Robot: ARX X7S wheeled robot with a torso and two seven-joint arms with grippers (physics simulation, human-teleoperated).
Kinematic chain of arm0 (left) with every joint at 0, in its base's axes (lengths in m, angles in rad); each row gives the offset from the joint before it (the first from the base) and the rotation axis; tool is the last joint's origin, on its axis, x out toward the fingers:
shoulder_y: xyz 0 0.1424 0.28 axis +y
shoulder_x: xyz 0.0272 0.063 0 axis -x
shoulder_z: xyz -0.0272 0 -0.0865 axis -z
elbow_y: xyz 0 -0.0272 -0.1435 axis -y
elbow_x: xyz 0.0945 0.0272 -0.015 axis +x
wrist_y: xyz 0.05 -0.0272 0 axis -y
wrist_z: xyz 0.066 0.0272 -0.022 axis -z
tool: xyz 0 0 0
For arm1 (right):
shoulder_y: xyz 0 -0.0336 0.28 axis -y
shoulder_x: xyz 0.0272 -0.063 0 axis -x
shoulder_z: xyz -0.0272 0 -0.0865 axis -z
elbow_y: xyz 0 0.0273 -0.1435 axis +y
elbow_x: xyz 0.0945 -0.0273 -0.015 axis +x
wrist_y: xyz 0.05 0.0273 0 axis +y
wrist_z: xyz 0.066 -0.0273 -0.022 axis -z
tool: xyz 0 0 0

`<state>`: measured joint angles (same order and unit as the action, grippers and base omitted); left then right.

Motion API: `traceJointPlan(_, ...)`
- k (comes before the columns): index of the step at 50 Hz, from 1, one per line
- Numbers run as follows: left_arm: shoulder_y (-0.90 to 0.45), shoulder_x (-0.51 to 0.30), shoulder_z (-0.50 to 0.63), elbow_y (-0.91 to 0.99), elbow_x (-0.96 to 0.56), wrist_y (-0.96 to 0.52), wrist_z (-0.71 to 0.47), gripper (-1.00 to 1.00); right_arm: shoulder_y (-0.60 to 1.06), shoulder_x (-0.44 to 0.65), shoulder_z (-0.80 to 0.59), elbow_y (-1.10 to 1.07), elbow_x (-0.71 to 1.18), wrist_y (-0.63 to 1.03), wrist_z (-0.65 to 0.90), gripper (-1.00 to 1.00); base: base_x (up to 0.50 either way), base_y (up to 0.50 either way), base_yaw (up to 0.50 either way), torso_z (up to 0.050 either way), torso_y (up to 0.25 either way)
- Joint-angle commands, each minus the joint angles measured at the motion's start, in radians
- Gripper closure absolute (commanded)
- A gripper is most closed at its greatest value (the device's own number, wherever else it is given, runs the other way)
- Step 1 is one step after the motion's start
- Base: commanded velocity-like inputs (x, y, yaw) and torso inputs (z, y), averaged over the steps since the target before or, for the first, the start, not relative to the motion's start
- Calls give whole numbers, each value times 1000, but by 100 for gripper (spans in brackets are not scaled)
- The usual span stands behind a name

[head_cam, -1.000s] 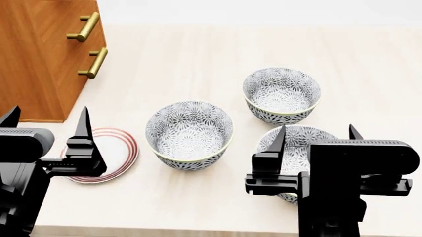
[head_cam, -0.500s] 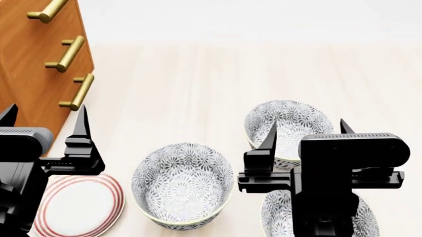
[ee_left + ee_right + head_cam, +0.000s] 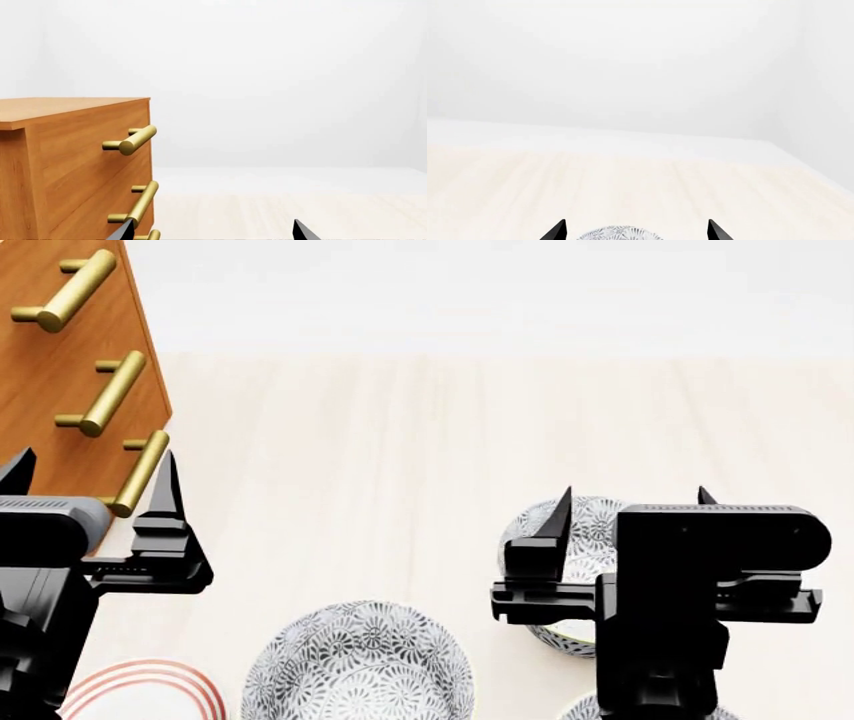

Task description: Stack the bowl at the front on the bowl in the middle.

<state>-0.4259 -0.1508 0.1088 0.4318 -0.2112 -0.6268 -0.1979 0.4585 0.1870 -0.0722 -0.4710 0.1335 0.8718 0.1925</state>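
Observation:
Three grey floral bowls stand on the pale table. The middle bowl [image 3: 354, 670] is at the head view's bottom edge, left of centre. Only a sliver of the front bowl [image 3: 577, 711] shows at the bottom right, under my right arm. The back bowl [image 3: 594, 530] is partly hidden behind my right gripper [image 3: 635, 492], which is open and empty above it. In the right wrist view that bowl's rim [image 3: 617, 234] peeks between the open fingers of the right gripper [image 3: 635, 227]. My left gripper [image 3: 96, 455] is open and empty beside the cabinet, far from the bowls; the left gripper [image 3: 212, 230] shows only its tips.
A wooden drawer cabinet [image 3: 67, 370] with brass handles [image 3: 114, 392] stands at the left, close to my left gripper. A white plate with red rings [image 3: 147, 690] lies at the bottom left. Pale table [image 3: 400, 440] stretches beyond the bowls.
The head view has swung upward, so bowls and plate slid toward the bottom edge and more of the cabinet front shows. Both grippers keep their places in the view, still open.

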Motion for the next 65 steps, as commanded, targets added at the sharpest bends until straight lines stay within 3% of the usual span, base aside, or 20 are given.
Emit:
traceJointPlan(1,5,-7,8,-2,-6,6,-8,-100,70,-20,39,61,37,119,11,-100,0,0,0,0,0)
traceJointPlan(15,6,-12,15,-8,-17,11,-15,-100,291,-7,186,70,106,396,17,-100,0,0,0,0,0)
traceJointPlan(20,4,-15,13,-4,-26,5,-15,-100,355,5,208,163,120,423,-1,-100,0,0,0,0,0)
traceJointPlan(23,5,-14,21,-3,-27,6,-17,-100,454,7,255,367,139,502,-22,-100,0,0,0,0,0)
traceJointPlan(27,6,-17,27,-2,-27,7,-18,-100,552,23,273,591,131,474,-36,-100,0,0,0,0,0)
traceJointPlan(42,10,-26,38,5,-35,6,-26,-100,680,60,251,1041,123,344,-118,-100,0,0,0,0,0)
traceJointPlan(65,14,-38,49,-4,-44,15,-37,-100,690,68,234,1159,103,275,-109,-100,0,0,0,0,0)
